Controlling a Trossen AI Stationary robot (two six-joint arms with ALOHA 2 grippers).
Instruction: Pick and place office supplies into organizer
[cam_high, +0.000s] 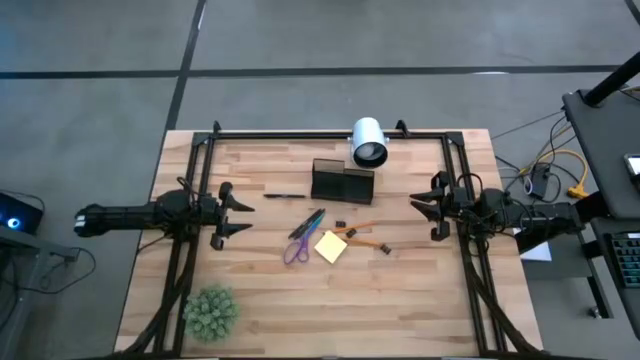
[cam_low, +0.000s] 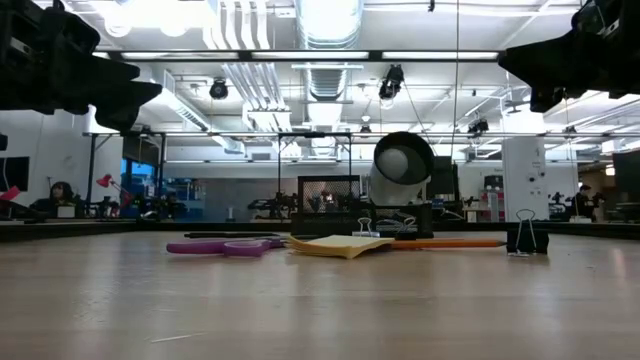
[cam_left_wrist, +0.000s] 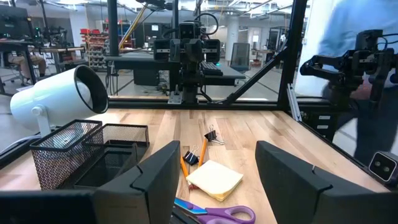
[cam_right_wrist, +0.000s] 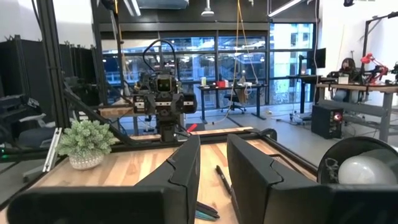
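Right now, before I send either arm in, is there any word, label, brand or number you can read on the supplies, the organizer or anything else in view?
None can be read.
Sticky-note pad: blank yellow top, no writing.
Scissors, pencil, pen: no marking that can be made out.
Organizer: plain black mesh, no label showing.
White camera: no visible brand.
Room screens and signs behind the table: too small and blurred to read.

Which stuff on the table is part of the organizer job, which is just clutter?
Job items:
organizer
scissors
sticky-note pad
orange pencil
black pen
binder clips

Not part of it:
white camera
green plant ball

Neither claw holds anything.
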